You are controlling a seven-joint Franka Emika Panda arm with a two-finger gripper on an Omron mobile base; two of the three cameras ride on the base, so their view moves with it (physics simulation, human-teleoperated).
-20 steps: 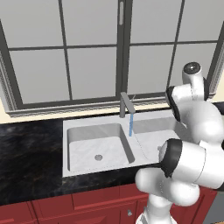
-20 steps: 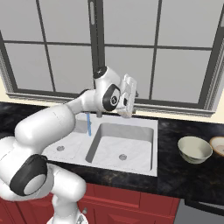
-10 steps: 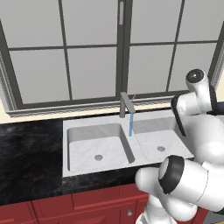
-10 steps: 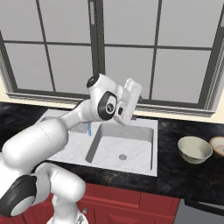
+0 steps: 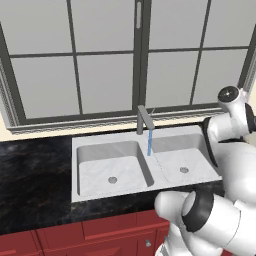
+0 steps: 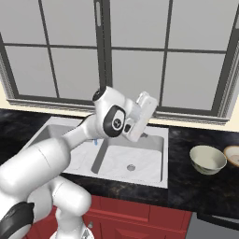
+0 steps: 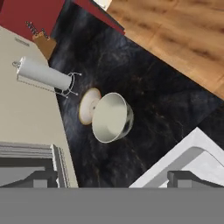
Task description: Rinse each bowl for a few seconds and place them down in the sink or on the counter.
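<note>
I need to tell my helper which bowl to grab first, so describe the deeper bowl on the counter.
Start at the sink and look along the black counter to its right. The first dish there is the deeper bowl, pale with a rounded hollow; just past it lies a flatter tan bowl, partly cut off by the picture's edge.

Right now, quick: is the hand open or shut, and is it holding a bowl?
Hand: open and holding nothing. Both bowls sit on the counter to the right of the sink.
</note>
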